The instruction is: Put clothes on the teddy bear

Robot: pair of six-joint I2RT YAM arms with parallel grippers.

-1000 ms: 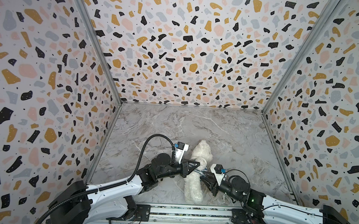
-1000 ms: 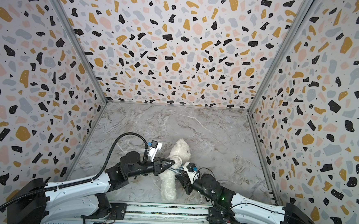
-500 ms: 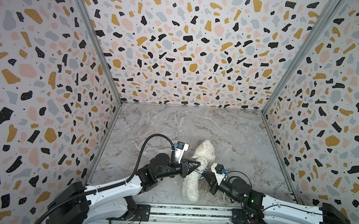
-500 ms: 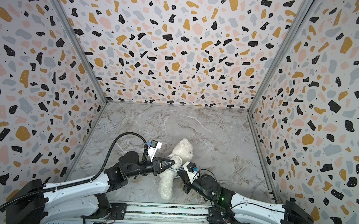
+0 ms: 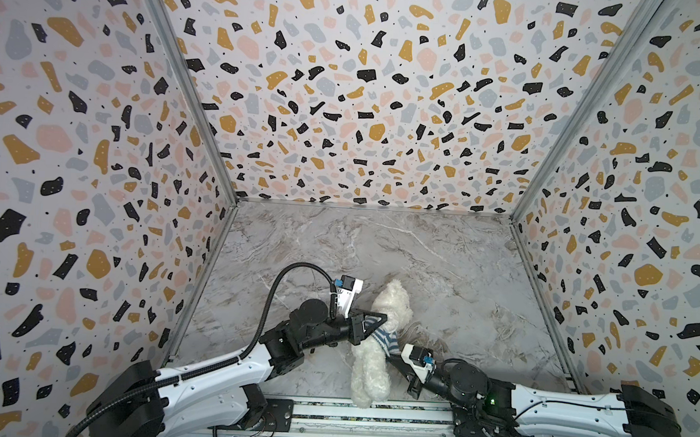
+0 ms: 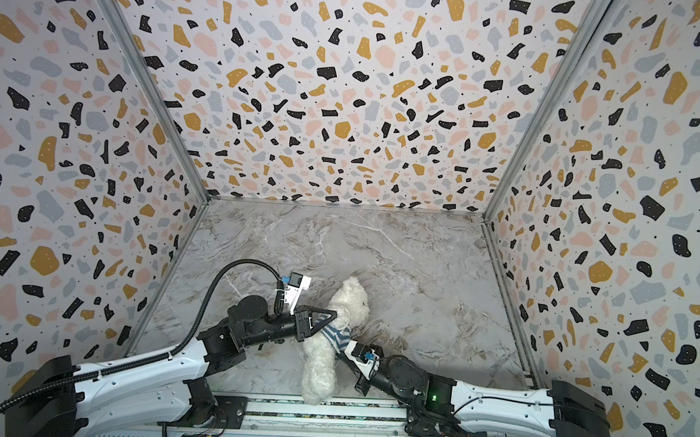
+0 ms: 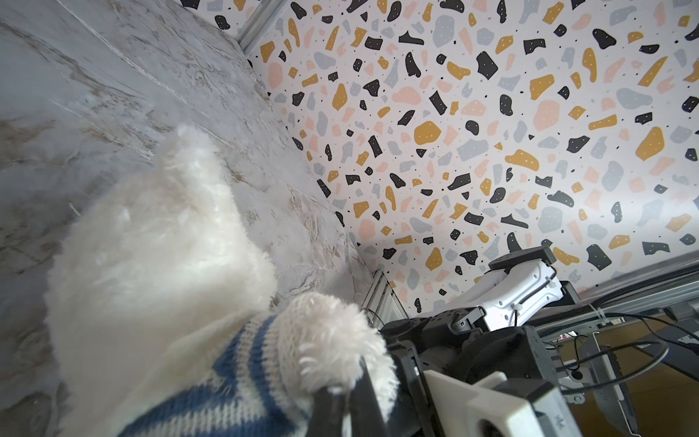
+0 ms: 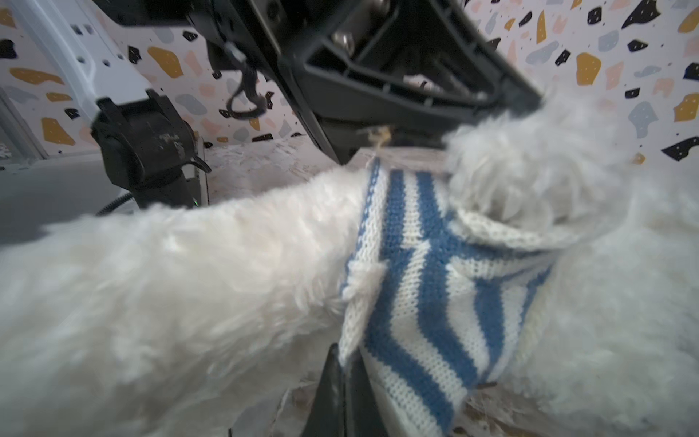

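The teddy bear lies on the marble floor near the front rail, head toward the back wall. A blue-and-white striped shirt is bunched around its chest. My left gripper is shut on the shirt's sleeve. In the left wrist view a furry paw pokes out of that sleeve just past the shut left gripper. My right gripper comes in from the other side. In the right wrist view that gripper is shut on the shirt at its hem.
Terrazzo-patterned walls close in the left, back and right sides. A metal rail runs along the front edge under the bear's legs. The marble floor stretches behind the bear. The left arm's black cable loops above its wrist.
My right gripper has moved in against the bear and shut on the shirt's hem. The bear has tilted, head to the right and legs to the left. The left gripper stays shut.
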